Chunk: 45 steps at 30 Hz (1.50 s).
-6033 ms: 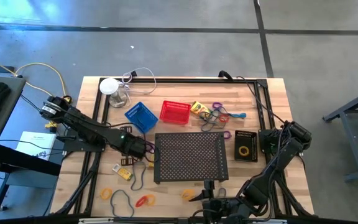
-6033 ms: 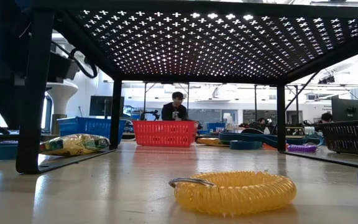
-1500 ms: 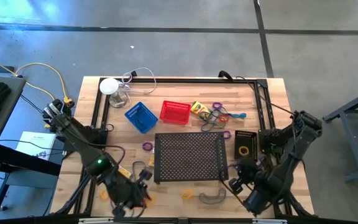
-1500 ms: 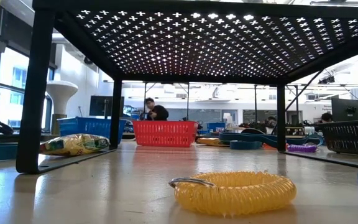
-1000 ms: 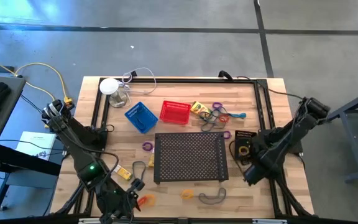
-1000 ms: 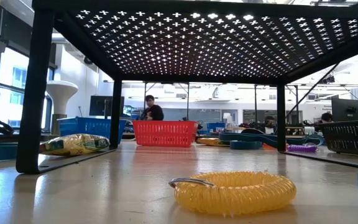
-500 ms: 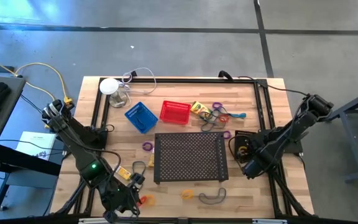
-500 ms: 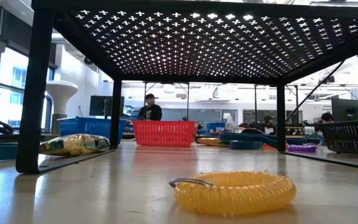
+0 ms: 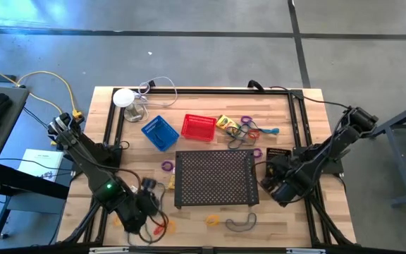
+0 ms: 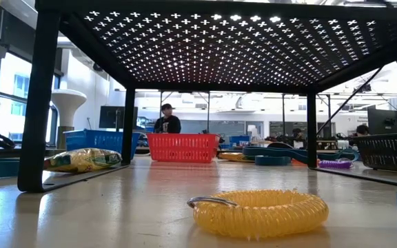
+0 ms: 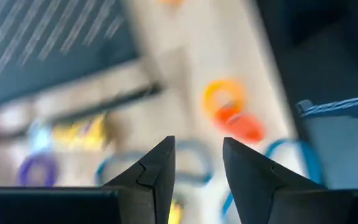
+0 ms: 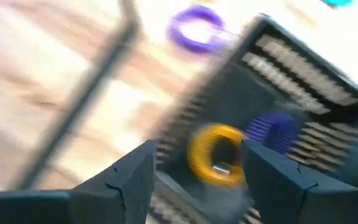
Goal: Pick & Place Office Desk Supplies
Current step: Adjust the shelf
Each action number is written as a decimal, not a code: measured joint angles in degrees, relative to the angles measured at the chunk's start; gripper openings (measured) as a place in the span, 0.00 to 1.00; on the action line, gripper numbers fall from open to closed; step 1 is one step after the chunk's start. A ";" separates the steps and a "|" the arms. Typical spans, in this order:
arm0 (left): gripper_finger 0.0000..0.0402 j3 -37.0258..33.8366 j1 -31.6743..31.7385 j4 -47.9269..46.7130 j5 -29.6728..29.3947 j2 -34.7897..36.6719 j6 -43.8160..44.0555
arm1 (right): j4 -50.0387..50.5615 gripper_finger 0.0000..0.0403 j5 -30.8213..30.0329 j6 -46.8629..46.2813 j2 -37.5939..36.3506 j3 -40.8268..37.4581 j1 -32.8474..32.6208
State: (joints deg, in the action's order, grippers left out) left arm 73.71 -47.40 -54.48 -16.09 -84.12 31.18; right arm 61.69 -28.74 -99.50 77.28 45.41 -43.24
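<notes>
The right end effector [image 12: 194,171] hangs with fingers spread and empty over the black basket [image 12: 291,118] at the right of the worktop [image 9: 309,106]; a yellow band [image 12: 216,154] and a purple band [image 12: 277,130] lie inside it. At the front left, the left end effector [image 11: 197,165] hovers parted, holding nothing, above an orange band [image 11: 238,124].

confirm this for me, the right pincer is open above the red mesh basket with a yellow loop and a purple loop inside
Not quite: the basket is black, not red. The right wrist view shows the open right pincer above the black mesh basket, with a yellow loop and a purple loop inside.
</notes>
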 joint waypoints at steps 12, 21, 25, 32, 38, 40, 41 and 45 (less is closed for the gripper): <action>0.32 -7.38 1.66 -5.29 -12.48 -0.07 17.01 | -22.47 0.56 -19.82 17.97 0.02 -0.11 -1.92; 0.32 -9.75 2.29 -3.98 -13.06 -0.07 18.41 | -34.61 0.56 -19.47 29.50 0.02 -0.03 -1.88; 0.32 -9.75 2.58 -1.72 -13.03 -0.04 16.46 | -36.04 0.56 -19.47 31.90 0.02 -0.02 -1.88; 0.32 -9.75 2.69 2.37 -13.77 -0.04 12.91 | -36.95 0.56 -23.02 37.47 -0.56 -0.02 -1.88; 0.32 -9.70 3.88 8.72 -16.25 -0.02 6.22 | -42.55 0.56 -26.49 44.43 -2.47 -0.02 -2.38; 0.32 -9.70 4.73 8.99 -16.23 -0.02 5.01 | -46.81 0.56 -27.48 49.21 -3.05 -0.02 -3.14; 0.32 -9.70 5.16 8.98 -16.21 -0.02 4.65 | -49.39 0.56 -27.74 51.68 -3.24 -0.02 -3.59; 0.32 -9.70 7.26 10.44 -15.92 -0.02 2.69 | -61.13 0.56 -28.33 63.96 -3.37 -0.02 -5.61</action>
State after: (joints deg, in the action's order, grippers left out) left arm 64.01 -40.14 -44.04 -32.01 -84.14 33.87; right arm 0.55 -57.07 -35.54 73.91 45.39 -48.85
